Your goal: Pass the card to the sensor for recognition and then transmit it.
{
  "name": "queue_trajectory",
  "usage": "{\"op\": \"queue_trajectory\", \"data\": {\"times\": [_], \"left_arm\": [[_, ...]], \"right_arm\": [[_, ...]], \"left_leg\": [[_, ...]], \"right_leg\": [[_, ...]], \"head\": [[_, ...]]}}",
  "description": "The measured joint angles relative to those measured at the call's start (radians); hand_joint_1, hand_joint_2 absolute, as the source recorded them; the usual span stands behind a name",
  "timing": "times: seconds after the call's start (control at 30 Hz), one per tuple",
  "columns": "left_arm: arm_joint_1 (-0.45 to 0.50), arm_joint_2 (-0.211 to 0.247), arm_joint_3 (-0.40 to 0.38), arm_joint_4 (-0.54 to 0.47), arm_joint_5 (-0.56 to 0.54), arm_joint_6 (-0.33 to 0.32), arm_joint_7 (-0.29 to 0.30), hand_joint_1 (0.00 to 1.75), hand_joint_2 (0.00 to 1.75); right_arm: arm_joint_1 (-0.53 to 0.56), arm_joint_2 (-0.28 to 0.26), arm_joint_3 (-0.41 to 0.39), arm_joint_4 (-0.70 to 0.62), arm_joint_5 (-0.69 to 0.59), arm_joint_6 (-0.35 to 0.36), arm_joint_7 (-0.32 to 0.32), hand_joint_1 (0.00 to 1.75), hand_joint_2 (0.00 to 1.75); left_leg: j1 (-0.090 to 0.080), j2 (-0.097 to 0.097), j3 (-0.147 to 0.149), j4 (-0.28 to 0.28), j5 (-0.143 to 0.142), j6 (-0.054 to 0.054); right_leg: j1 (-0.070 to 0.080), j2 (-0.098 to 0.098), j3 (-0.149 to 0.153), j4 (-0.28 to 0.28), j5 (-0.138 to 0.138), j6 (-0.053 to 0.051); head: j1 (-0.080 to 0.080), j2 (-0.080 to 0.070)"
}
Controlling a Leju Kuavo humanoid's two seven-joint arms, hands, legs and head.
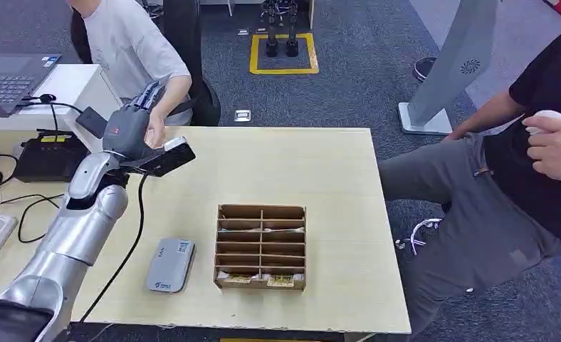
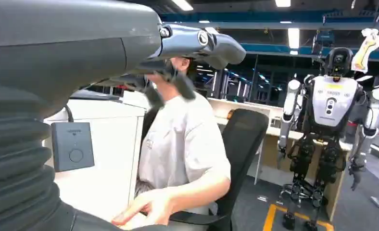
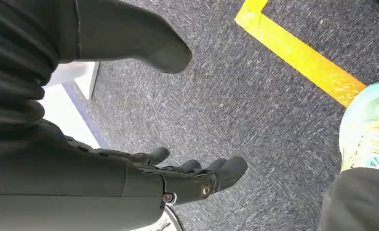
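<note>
Presumably light, stiff, slick card; best pinched at edge. Left robot hand (image 1: 129,127) raised beside person's hand (image 1: 154,132), grasp impossible to tell. Right robot hand (image 3: 197,175) released, empty.

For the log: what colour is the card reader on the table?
Light grey card reader, clearest in the head view.

Dark grey carpet (image 1: 363,78) is laid across the floor, marked with a yellow taped square (image 1: 284,53) at the far middle. A light wood table (image 1: 334,178) is set in the near middle. A white desk (image 1: 78,82) with a laptop (image 1: 11,75) is seen far left, a black office chair (image 2: 247,139) beside it. A grey stand (image 1: 448,71) is placed far right. Ceiling strip lights (image 2: 293,36) are lit, above dark glass partitions (image 2: 255,79).
</note>
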Motion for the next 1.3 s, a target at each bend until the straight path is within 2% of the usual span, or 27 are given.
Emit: {"op": "queue_trajectory", "data": {"times": [0.07,0.17,0.23,0.3,0.37,0.47,0.57,0.63,0.83,0.97,1.1,1.3], "left_arm": [[0.002,0.006,-0.002,-0.009,0.044,-0.027,-0.017,0.00,1.75],[0.046,0.043,-0.002,-0.080,0.210,-0.155,-0.091,0.00,1.75],[0.116,0.085,-0.002,-0.179,0.321,-0.254,-0.156,0.00,1.75],[0.193,0.131,-0.007,-0.289,0.374,-0.302,-0.215,0.00,1.75],[0.280,0.162,-0.021,-0.398,0.357,-0.289,-0.247,0.00,1.75],[0.378,0.169,-0.065,-0.502,0.256,-0.214,-0.248,0.00,1.75],[0.418,0.170,-0.139,-0.543,0.117,-0.135,-0.197,0.00,1.75],[0.429,0.175,-0.184,-0.551,0.094,-0.103,-0.175,0.00,1.75],[0.469,0.205,-0.254,-0.559,0.078,-0.079,-0.193,0.00,1.75],[0.493,0.230,-0.274,-0.564,0.105,-0.084,-0.212,0.00,1.75],[0.567,0.278,-0.283,-0.586,0.109,-0.073,-0.233,0.00,1.75],[0.610,0.296,-0.309,-0.600,0.089,-0.069,-0.241,0.00,1.75]], "right_arm": [[0.000,0.000,0.000,0.000,-0.002,0.000,0.002,0.00,1.75],[0.003,0.000,-0.003,0.001,-0.015,-0.003,0.001,0.00,1.75],[0.010,0.000,-0.006,0.002,-0.023,-0.006,-0.006,0.00,1.75],[0.013,0.000,-0.009,0.005,-0.032,-0.007,-0.013,0.00,1.75],[0.015,0.000,-0.016,0.006,-0.040,-0.010,-0.016,0.00,1.75],[0.014,0.000,-0.027,0.009,-0.051,-0.015,-0.016,0.00,1.75],[0.015,-0.002,-0.031,0.009,-0.056,-0.017,-0.016,0.00,1.75],[0.015,-0.003,-0.033,0.009,-0.061,-0.019,-0.020,0.00,1.75],[0.015,-0.005,-0.042,0.011,-0.065,-0.019,-0.022,0.00,1.75],[0.014,-0.008,-0.048,0.011,-0.066,-0.017,-0.020,0.00,1.75],[0.020,-0.010,-0.050,0.014,-0.069,-0.019,-0.009,0.00,1.75],[0.020,-0.010,-0.053,0.015,-0.075,-0.020,-0.010,0.00,1.75]], "left_leg": [[0.000,0.000,0.000,0.000,0.000,0.000],[0.000,0.002,0.000,0.000,0.000,0.000],[0.000,0.003,0.000,0.000,0.000,0.000],[0.000,0.003,-0.001,-0.001,-0.001,0.000],[0.000,0.003,-0.002,-0.001,-0.001,-0.001],[0.000,0.001,-0.003,-0.001,-0.001,0.000],[0.000,0.001,-0.004,0.000,-0.001,0.000],[0.000,0.001,-0.004,0.000,-0.001,0.000],[0.000,0.002,-0.003,0.000,0.000,0.000],[0.000,0.002,-0.004,-0.001,0.000,-0.001],[0.000,0.002,-0.005,-0.001,-0.001,-0.001],[0.000,0.001,-0.005,-0.001,0.000,-0.001]], "right_leg": [[0.000,0.000,0.000,0.000,0.000,0.000],[0.000,0.002,0.000,0.001,0.000,0.000],[0.000,0.003,-0.001,0.001,0.000,0.000],[0.000,0.004,-0.002,0.001,0.000,0.000],[0.000,0.003,-0.004,0.000,-0.001,0.001],[0.000,0.001,-0.004,0.000,-0.002,0.001],[0.000,0.001,-0.004,0.000,-0.001,0.001],[0.000,0.001,-0.004,0.000,0.000,0.001],[0.000,0.001,-0.004,0.000,0.001,0.001],[0.000,0.002,-0.004,0.000,0.000,0.001],[0.000,0.002,-0.006,0.000,0.000,0.001],[0.000,0.001,-0.005,0.000,0.000,0.001]], "head": [[0.000,0.000],[0.000,0.000],[0.000,0.000],[0.000,0.000],[0.000,0.000],[0.000,0.000],[0.000,0.000],[0.000,0.000],[0.000,0.000],[0.000,0.000],[0.000,0.000],[0.000,0.000]]}}
